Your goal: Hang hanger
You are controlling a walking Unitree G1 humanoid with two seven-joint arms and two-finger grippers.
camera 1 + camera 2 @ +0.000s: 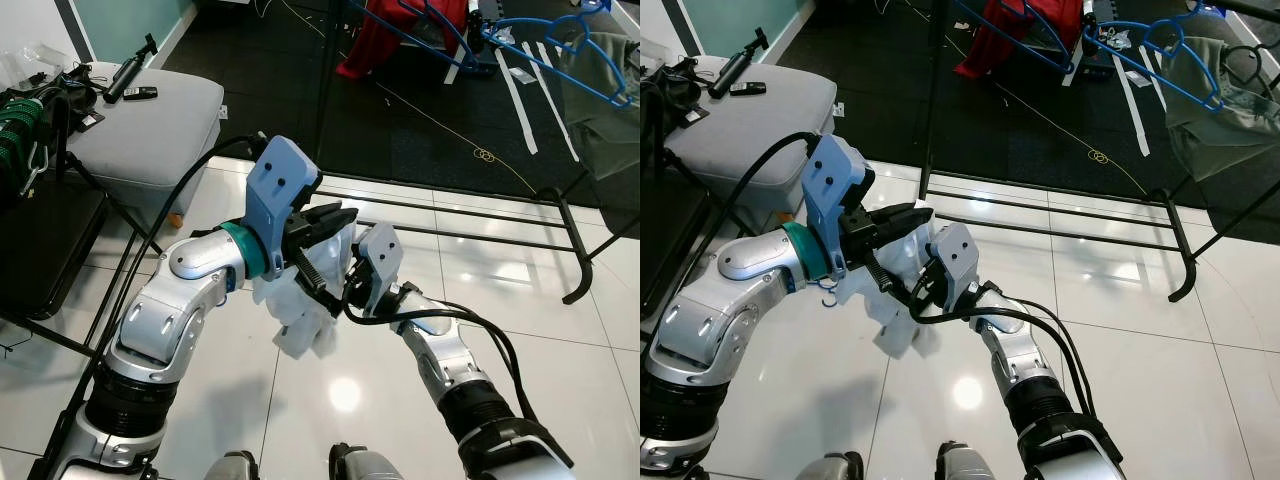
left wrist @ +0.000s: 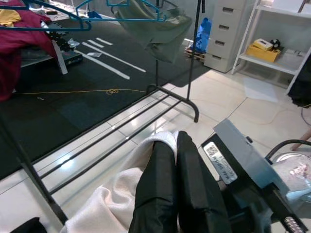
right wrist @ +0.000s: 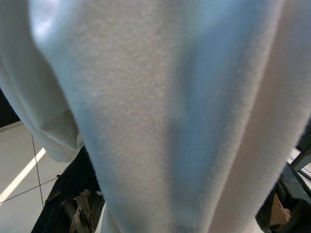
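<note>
We logged the left end effector (image 1: pixel 335 222) raised before the chest, its black fingers (image 2: pixel 167 189) pressed together with a fold of white garment (image 1: pixel 300 310) caught between them; the left wrist view showed the cloth bunched under and around the closed fingers. The garment hung down from that grip above the white tiled floor (image 1: pixel 480 270). The right end effector (image 1: pixel 355 290) sat just beside the left one, against the same garment, and its wrist view showed pale fleecy fabric (image 3: pixel 160 116) pressed close to the lens; we could not tell whether its fingers were apart or together. We saw a blue hanger's hook sticking out of the white garment itself. Beyond the arms stood a black clothes rack (image 1: pixel 560 200), its base rails lying across the tiles. On the rack hung empty blue hangers (image 1: pixel 590 55) and a dark one bearing a grey-green garment (image 1: pixel 605 110); a red garment (image 1: pixel 385 35) lay behind the rack. The rack stood well apart from both end effectors. To the robot's left we recorded a grey ottoman (image 1: pixel 150 125) carrying a black handheld tool (image 1: pixel 130 70). A yellow cord (image 1: pixel 470 140) lay on the dark mat (image 1: pixel 400 120) behind the rack.
</note>
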